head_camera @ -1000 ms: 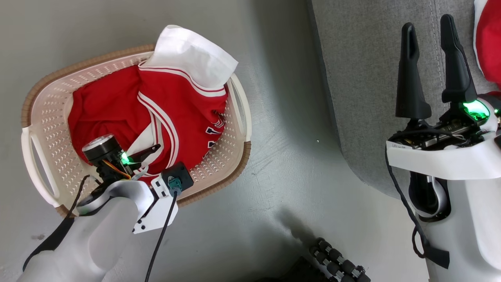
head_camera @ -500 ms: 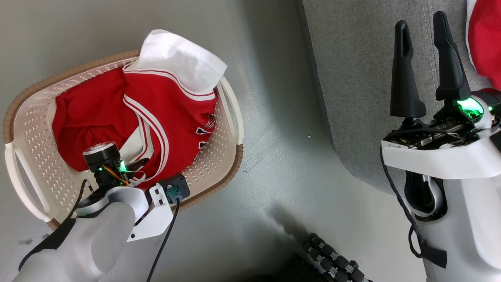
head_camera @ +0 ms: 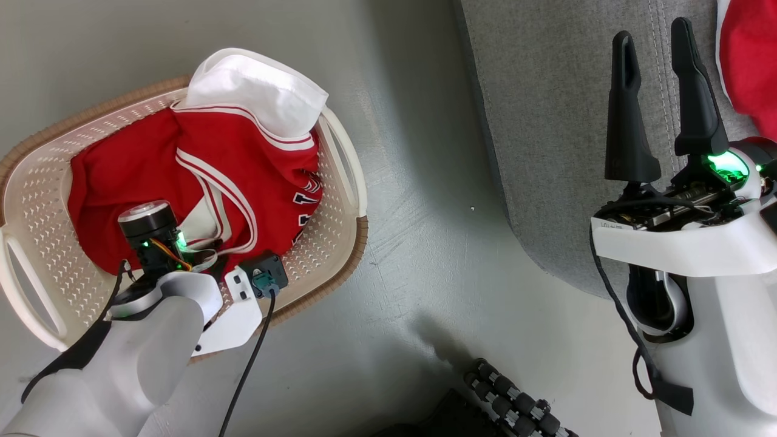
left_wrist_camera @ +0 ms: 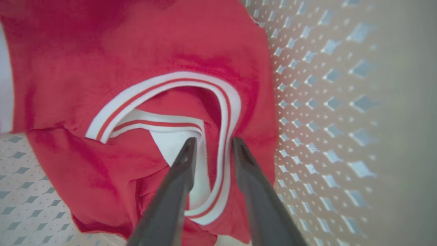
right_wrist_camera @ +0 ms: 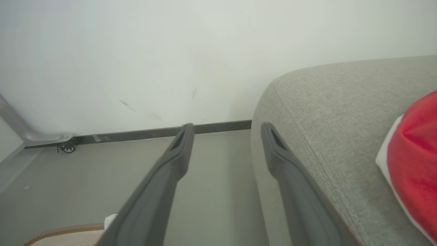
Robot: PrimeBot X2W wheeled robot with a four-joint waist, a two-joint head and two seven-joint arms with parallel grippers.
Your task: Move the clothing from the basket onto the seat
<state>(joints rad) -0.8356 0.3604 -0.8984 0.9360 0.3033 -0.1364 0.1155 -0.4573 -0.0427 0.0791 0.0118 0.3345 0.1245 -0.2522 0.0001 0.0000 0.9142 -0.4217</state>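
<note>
The red jersey with white stripes and a raised white panel lies crumpled in the cream perforated basket on the floor. My left gripper reaches down into it. Its fingers are drawing closer, with the jersey's white-and-red striped trim between them but not yet pinched. The plain red garment with white trim lies on the light-grey sofa at the far right. My right gripper hovers open over the sofa's edge, holding nothing; in the right wrist view it points past the sofa and the garment.
Grey floor separates the basket from the sofa. The robot's black roller base sits at the bottom middle. A white wall with a dark skirting and a small castor lie beyond the sofa's end.
The head camera has shifted, so the basket sits further left in view. The left gripper's dark finger, seen spread earlier, has drawn in among the jersey's folds. The right gripper has stayed open.
</note>
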